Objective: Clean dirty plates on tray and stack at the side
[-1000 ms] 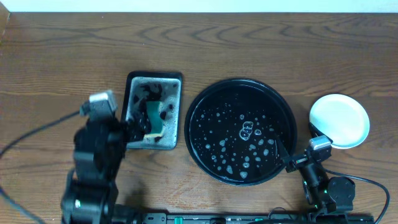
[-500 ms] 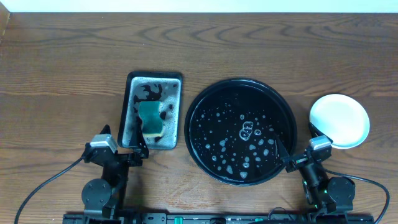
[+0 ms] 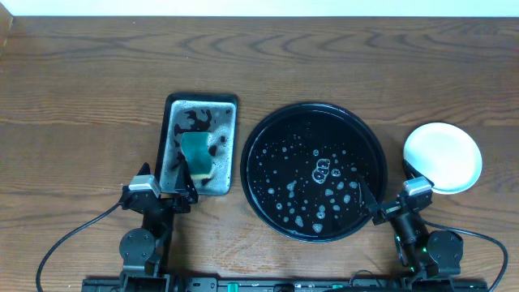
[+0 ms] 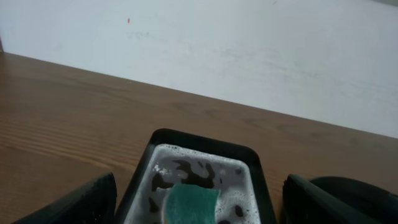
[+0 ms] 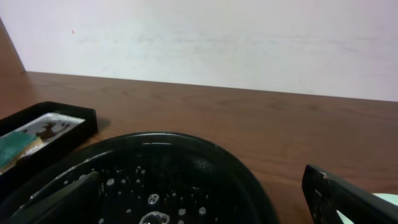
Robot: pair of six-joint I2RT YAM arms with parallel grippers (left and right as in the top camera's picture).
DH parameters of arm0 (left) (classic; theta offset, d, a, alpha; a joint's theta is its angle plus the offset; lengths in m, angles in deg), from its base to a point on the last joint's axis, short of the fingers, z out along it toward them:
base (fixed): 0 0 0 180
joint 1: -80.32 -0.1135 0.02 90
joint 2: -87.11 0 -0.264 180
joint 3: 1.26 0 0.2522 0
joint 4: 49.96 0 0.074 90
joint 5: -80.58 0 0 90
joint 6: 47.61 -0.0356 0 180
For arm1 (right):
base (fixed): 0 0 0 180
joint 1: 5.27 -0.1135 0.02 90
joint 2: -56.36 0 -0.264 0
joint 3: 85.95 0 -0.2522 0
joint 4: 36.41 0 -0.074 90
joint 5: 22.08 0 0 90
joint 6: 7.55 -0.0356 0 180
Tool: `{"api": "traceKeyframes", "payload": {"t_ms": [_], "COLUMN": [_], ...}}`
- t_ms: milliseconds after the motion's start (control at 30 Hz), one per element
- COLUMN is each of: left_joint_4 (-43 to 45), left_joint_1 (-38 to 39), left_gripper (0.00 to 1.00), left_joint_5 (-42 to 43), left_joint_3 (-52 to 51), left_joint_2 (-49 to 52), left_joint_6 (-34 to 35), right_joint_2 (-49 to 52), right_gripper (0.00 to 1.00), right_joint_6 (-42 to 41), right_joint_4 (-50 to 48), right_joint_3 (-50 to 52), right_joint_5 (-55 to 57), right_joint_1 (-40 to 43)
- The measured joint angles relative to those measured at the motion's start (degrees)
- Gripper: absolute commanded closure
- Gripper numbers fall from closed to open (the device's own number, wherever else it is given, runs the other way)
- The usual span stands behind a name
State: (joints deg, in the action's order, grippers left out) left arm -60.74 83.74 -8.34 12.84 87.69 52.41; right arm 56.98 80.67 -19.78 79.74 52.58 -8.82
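The round black tray (image 3: 315, 113) lies in the middle of the table, wet with soap bubbles and bearing no plates; it also fills the bottom of the right wrist view (image 5: 174, 180). The plates (image 3: 443, 157) sit on the table right of it as one pale round pile, and I cannot tell how many there are. A pale sliver of the plates (image 5: 388, 200) shows past my right finger. My right gripper (image 3: 388, 186) is open at the tray's near right rim, holding nothing. My left gripper (image 3: 166, 188) is open at the near end of the small soapy tray.
A small rectangular black tray (image 3: 200, 104) holds foam and a green sponge (image 3: 197, 156), seen between my left fingers (image 4: 87, 202) as the sponge (image 4: 193, 202). Bare wooden table lies all around. Cables trail from both arm bases at the front edge.
My left arm has come down from over the soapy tray and drawn back to the front edge, its jaws empty. The sponge lies flat in that tray. The right arm has not moved.
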Motion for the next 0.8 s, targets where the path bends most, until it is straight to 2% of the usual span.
{"api": "traceKeyframes", "payload": {"t_ms": [367,800], "left_joint_4": [-4.0,-4.2], "left_joint_1": [0.0,0.0], "left_gripper": [0.14,0.14], "left_joint_5": [0.3,0.3], "left_joint_3": [0.3,0.4], "left_joint_2": [0.0,1.6], "left_joint_6": [0.0,0.0], "right_joint_2": [0.0,0.0], "right_gripper": [0.01,0.01], "right_joint_6": [0.0,0.0], "right_joint_4": [0.0,0.0], "right_joint_3": [0.0,0.0], "right_joint_5": [0.0,0.0], "right_joint_1": [0.0,0.0]}}
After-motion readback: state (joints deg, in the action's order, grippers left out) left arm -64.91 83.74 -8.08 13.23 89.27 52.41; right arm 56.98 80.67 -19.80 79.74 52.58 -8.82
